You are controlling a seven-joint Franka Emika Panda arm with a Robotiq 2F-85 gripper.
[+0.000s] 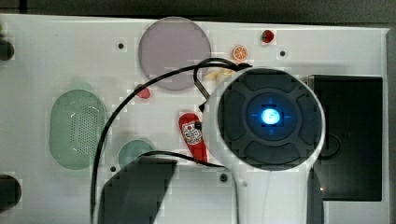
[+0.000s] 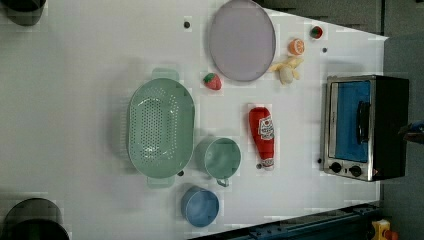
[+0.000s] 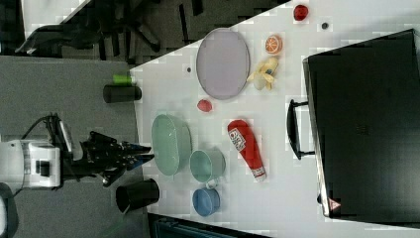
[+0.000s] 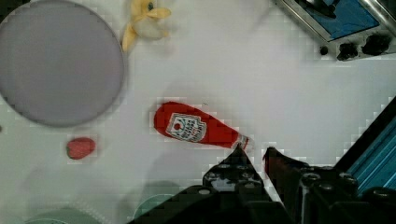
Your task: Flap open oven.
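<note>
Oven (image 2: 365, 127) door shut, faces left view's left – long axis vertical; gripper (image 4: 252, 151) nearly closed, empty

Silver oven (image 2: 365, 127), door seemingly shut, at table edge

top view: straight down, close above the arm, whose round housing (image 1: 270, 116) blocks mid-table. left view: high, steep, takes in the whole white table (image 2: 75, 100), facing the oven (image 2: 365, 127) door. right view: high, further back, includes floor beyond the table edge. wrist view: close, looking down. All 4 share the ketchup bottle (image 4: 196, 127).
</note>
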